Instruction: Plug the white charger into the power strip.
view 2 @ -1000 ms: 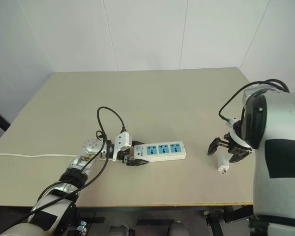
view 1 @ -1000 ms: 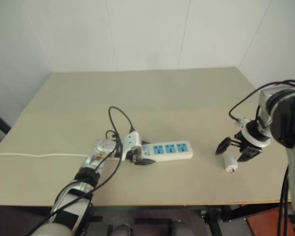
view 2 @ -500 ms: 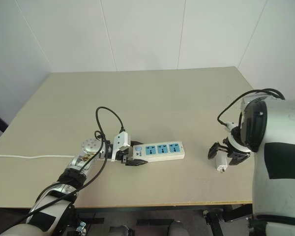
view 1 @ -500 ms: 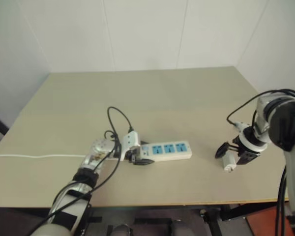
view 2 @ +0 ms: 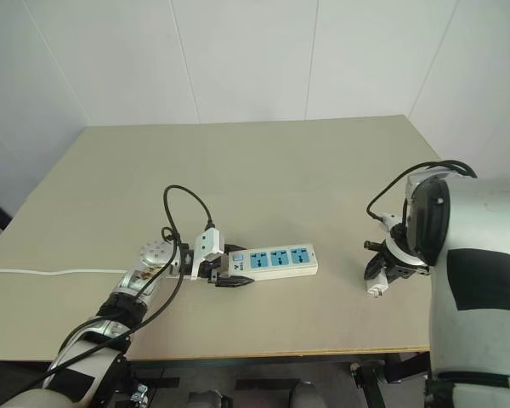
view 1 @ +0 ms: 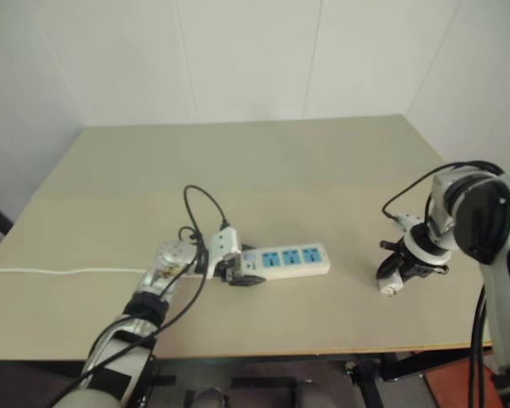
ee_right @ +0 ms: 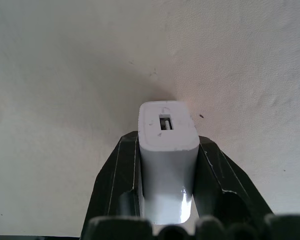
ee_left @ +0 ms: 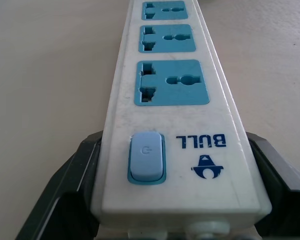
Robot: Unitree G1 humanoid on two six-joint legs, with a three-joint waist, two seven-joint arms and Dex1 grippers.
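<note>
1. The power strip [view 2: 268,261] is clamped at its switch end by the left gripper [view 2: 223,274], near the middle of the table [view 2: 263,161] toward its front edge, evidently to keep it from sliding.
2. The white charger [ee_right: 168,150] is pinched between the right gripper [view 2: 382,270] fingers [ee_right: 115,180] near the table's right edge (USB port facing outward), well apart from the strip.
3. Lifting and carrying it to a blue socket [ee_left: 172,82] appears to be next.

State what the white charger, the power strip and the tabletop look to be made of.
White charger: likely moulded plastic, smooth with rounded edges and a slight sheen.
Power strip: probably plastic too, white semi-gloss casing with matte blue socket panels and a printed logo.
Table: beige, matte, uniform surface; possibly laminate, though the look leaves it open.
</note>
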